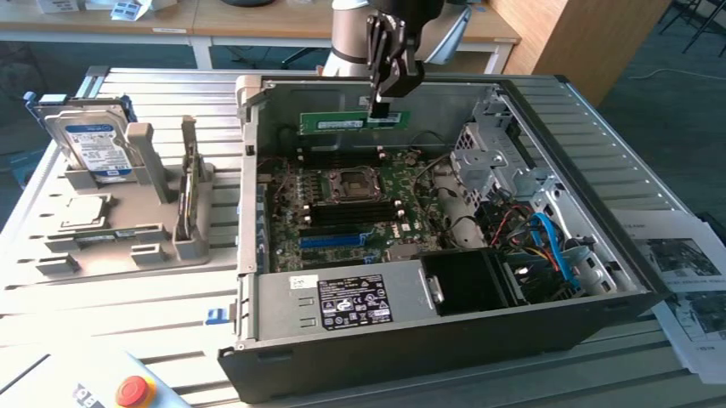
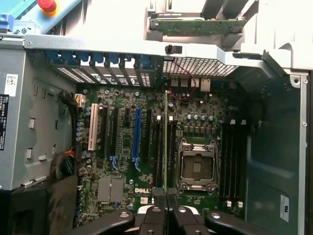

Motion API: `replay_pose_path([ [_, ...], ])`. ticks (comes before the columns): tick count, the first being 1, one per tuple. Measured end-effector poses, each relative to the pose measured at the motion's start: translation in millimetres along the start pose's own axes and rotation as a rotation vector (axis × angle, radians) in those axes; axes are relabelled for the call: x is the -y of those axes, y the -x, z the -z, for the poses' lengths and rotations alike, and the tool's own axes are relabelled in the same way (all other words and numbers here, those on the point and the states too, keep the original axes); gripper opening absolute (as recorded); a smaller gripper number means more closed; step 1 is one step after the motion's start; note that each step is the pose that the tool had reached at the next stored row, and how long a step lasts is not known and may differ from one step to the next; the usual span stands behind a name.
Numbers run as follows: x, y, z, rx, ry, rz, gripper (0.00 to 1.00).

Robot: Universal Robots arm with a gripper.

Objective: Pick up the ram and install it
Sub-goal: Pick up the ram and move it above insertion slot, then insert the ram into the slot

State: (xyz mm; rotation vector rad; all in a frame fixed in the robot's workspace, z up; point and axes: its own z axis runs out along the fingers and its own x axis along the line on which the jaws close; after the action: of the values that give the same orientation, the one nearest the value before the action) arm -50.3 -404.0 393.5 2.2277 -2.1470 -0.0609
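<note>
Green, thin and stiff, the ram [image 1: 340,122] looks light yet fragile; the gripper's [image 1: 382,109] jaws pinch its flat faces near one end.

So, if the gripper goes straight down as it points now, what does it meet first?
Probably the black memory slots beside the CPU socket on the motherboard; the ram held in the gripper would touch first. Height above them is unclear.
</note>
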Motion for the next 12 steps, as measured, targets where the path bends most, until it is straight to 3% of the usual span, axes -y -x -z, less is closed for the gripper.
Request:
replay_pose_path([
  [4,0.2,0.0,-2.8,-0.0006,-0.0073,0.001,0.11],
  [12,0.2,0.0,-2.9,-0.0004,-0.0075,0.001,0.11],
])
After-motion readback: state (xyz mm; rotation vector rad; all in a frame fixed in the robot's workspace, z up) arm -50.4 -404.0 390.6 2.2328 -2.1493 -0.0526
